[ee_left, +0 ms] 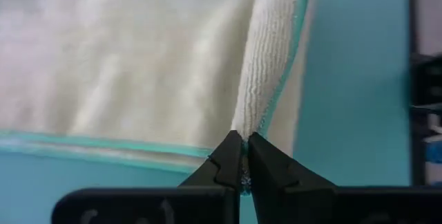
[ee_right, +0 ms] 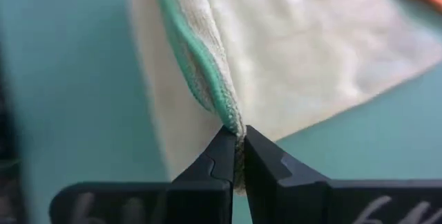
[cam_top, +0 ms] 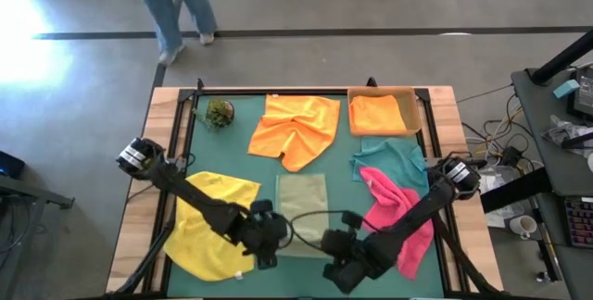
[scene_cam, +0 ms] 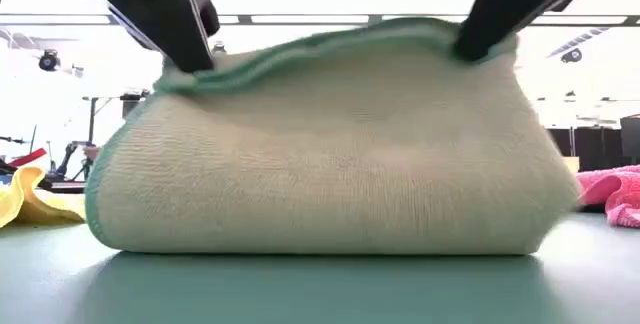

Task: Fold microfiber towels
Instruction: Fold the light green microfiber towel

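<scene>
Olive green microfiber towel (cam_top: 303,196), a pale cloth with teal-stitched edging, lies at the near middle of the teal-topped table (cam_top: 243,166), its near edge lifted and bowed upward between both dark arms. Left gripper (ee_left: 243,156) has its two fingers pressed together on one corner of that raised edge, the ribbed hem rising straight from the tips. Right gripper (ee_right: 235,148) pinches the other corner the same way, the green-trimmed fold caught between its closed fingers. From table height, the cloth (scene_cam: 330,154) stands as a soft arch with both grippers at its top corners.

Around it lie the other cloths: a crumpled yellow towel (cam_top: 215,218) under the left arm, a rumpled orange towel (cam_top: 296,126) at the far middle, a pink towel (cam_top: 394,212) draped under the right arm and touching a teal towel (cam_top: 394,158) behind it. A second orange towel (cam_top: 378,113), folded, sits in a shallow tan tray (cam_top: 416,111) at the far right corner. A small green plant ball (cam_top: 220,113) rests at the far left. Beyond the table, a person's legs (cam_top: 176,8) stand on the floor.
</scene>
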